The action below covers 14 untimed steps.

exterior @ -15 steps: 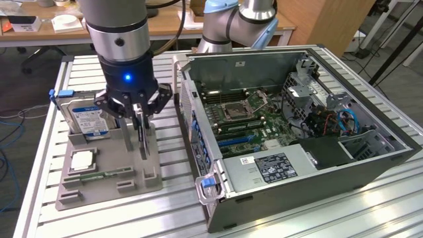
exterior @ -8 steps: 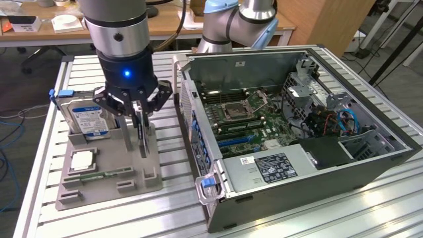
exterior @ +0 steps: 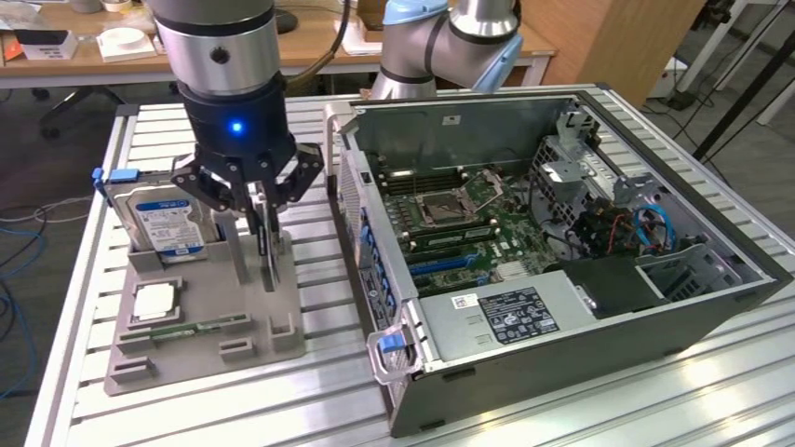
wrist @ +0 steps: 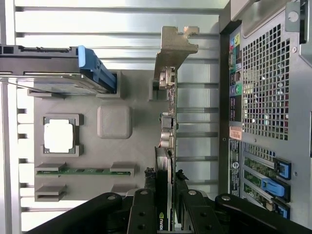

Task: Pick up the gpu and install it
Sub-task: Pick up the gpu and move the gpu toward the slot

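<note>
The gpu [exterior: 267, 253] stands on edge over the grey holder [exterior: 186, 358], a thin dark card with a silver end bracket [wrist: 173, 48]. My gripper [exterior: 263, 219] reaches down from above and is opening at its upper edge. In the wrist view the card [wrist: 165, 146] runs edge-on between my two black fingers [wrist: 146, 209], with the gripper [wrist: 166, 197] letting go of the black cooler side. Its lower edge sits at the holder's slot [wrist: 156, 88]; whether it has lifted clear I cannot tell. The open computer case [exterior: 695, 307] lies to the exterior view's right, motherboard [exterior: 460, 223] exposed.
The holder also carries a blue-labelled hard drive [exterior: 162, 219] with a blue clip [wrist: 97, 73], a square processor [exterior: 152, 300] and a memory stick [exterior: 199, 326]. The case's rear panel [wrist: 263, 97] with blue slot latches [wrist: 275, 168] lies close beside the card. The arm's base [exterior: 435, 47] rises behind the case.
</note>
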Available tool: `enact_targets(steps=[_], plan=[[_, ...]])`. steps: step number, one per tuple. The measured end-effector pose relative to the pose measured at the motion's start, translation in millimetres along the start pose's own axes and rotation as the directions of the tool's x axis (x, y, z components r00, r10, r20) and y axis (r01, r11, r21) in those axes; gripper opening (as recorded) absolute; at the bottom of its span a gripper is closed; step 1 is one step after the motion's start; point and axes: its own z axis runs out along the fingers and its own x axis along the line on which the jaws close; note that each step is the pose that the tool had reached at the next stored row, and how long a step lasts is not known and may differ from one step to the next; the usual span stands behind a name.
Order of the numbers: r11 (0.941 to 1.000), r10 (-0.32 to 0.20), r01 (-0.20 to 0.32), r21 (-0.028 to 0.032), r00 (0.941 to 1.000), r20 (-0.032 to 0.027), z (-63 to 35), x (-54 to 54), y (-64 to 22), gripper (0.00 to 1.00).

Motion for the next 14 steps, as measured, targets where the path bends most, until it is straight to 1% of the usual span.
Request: enact_targets(steps=[14], plan=[[1.0000,0.000,0.000,0.0000,1.0000,0.0000,-15.0,-0.4,0.6,0.26]])
